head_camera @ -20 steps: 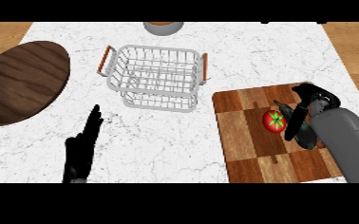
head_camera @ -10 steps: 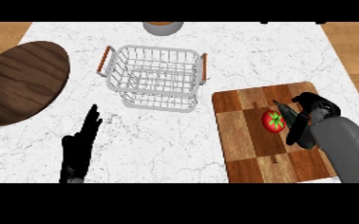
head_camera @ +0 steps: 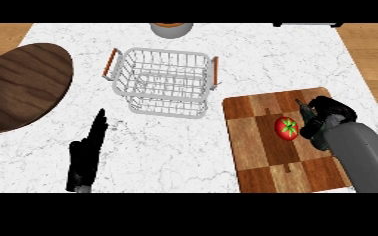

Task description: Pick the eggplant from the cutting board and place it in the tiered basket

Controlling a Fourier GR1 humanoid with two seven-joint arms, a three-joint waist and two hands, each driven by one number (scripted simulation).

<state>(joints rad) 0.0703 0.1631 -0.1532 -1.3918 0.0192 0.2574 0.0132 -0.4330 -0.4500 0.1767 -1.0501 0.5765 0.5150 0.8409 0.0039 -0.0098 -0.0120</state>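
Head view, looking steeply down on a white marbled counter (head_camera: 221, 45). Landmark: the wooden cutting board (head_camera: 258, 155), lying at the counter's right side.

On the board, right of its centre, sits a round red item with a green stalk (head_camera: 287, 128). It looks like a tomato rather than the eggplant named in the task, and a dark eggplant shows in the right hand.

The right hand (head_camera: 325, 117) is over the board's right half, immediately right of the red item, its grey forearm (head_camera: 358, 155) running off past the board's lower right corner. Its fingers are curled around the eggplant, its tip pointing toward the board's far edge; the red item is not held.

The wire tiered basket (head_camera: 164, 80), with orange-brown handles, stands up and left of the board, close to its far left corner, and holds nothing.

The left hand (head_camera: 87, 152) rests well left of the board, fingers straight and together.

A dark wooden round surface (head_camera: 29, 87) lies beyond it at the counter's left edge. A grey round vessel (head_camera: 171, 29) is cut off at the far edge, behind the basket.
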